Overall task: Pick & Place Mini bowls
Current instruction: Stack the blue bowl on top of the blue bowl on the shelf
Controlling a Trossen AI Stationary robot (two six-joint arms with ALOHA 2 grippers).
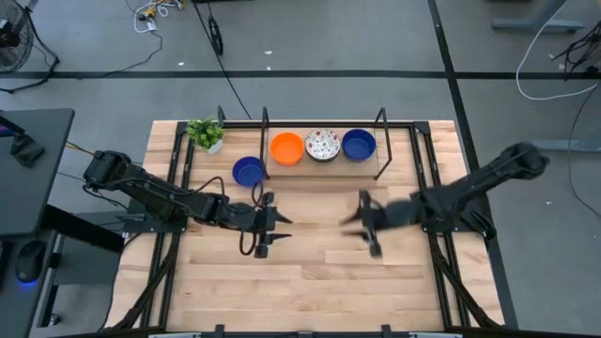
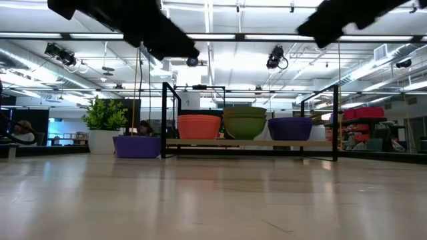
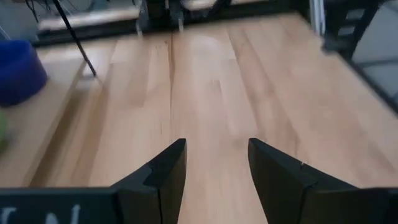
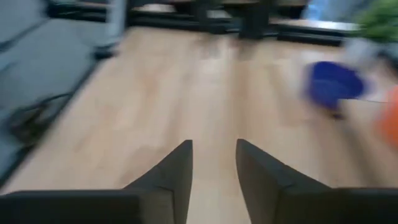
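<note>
High view: on the wooden surface (image 1: 310, 272), an orange bowl (image 1: 286, 147), speckled white bowl (image 1: 322, 145) and blue bowl (image 1: 359, 144) sit on a rack (image 1: 324, 164) at 12 o'clock. A second blue bowl (image 1: 248, 171) rests at 11, near a plant (image 1: 205, 133). All bowls look empty.

Wrist views: left gripper (image 3: 216, 163) and right gripper (image 4: 213, 158) are spread, holding nothing.
</note>
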